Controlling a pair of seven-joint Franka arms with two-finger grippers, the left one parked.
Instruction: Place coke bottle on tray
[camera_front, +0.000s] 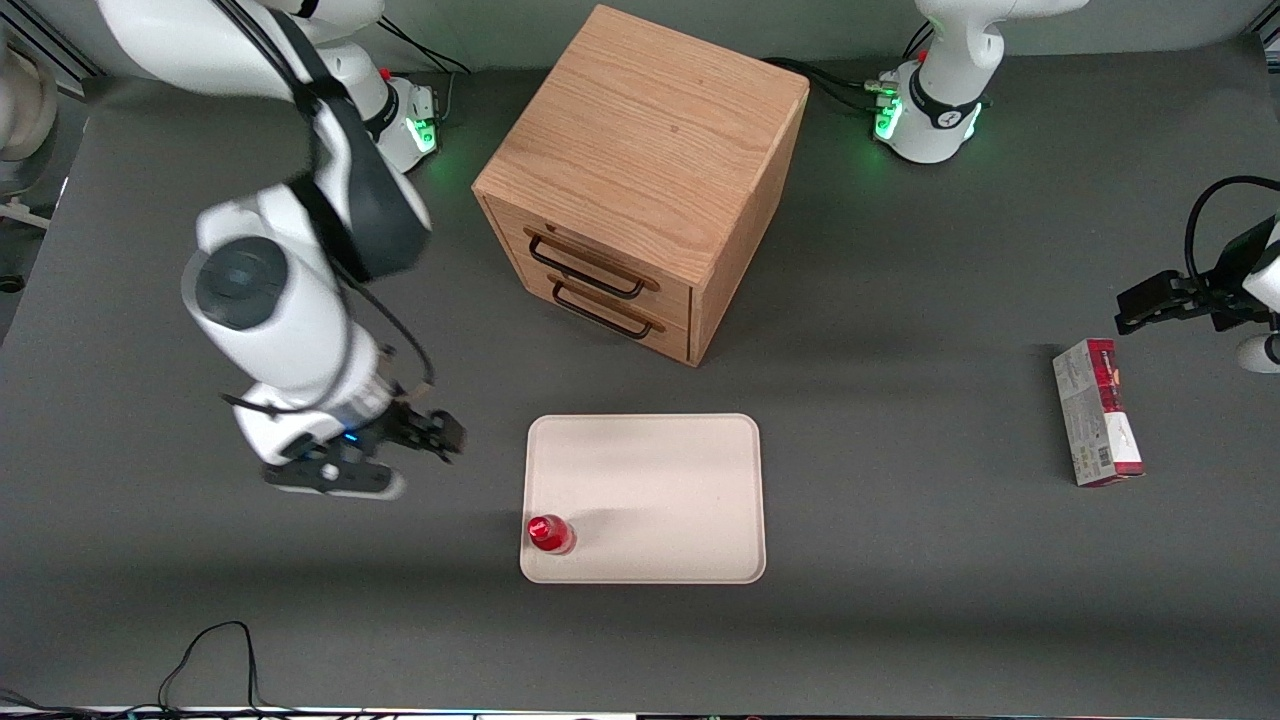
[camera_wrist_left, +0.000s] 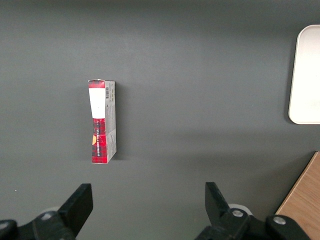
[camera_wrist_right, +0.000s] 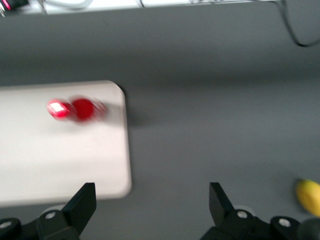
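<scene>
The coke bottle (camera_front: 551, 533), small and red with a red cap, stands upright on the cream-beige tray (camera_front: 660, 480), in the tray's corner nearest the front camera on the working arm's side. My right gripper (camera_front: 345, 480) hangs above the bare table beside the tray, toward the working arm's end, apart from the bottle. In the right wrist view the gripper (camera_wrist_right: 150, 200) is open and empty, with the bottle (camera_wrist_right: 82, 109) and the tray (camera_wrist_right: 50, 160) below it. The tray's edge also shows in the left wrist view (camera_wrist_left: 307, 75).
A wooden drawer cabinet (camera_front: 640, 180) stands farther from the front camera than the tray. A red-and-white carton (camera_front: 1097, 412) lies toward the parked arm's end, also in the left wrist view (camera_wrist_left: 102, 121). A yellow object (camera_wrist_right: 310, 195) lies near my gripper. A cable (camera_front: 210, 650) loops at the table's front edge.
</scene>
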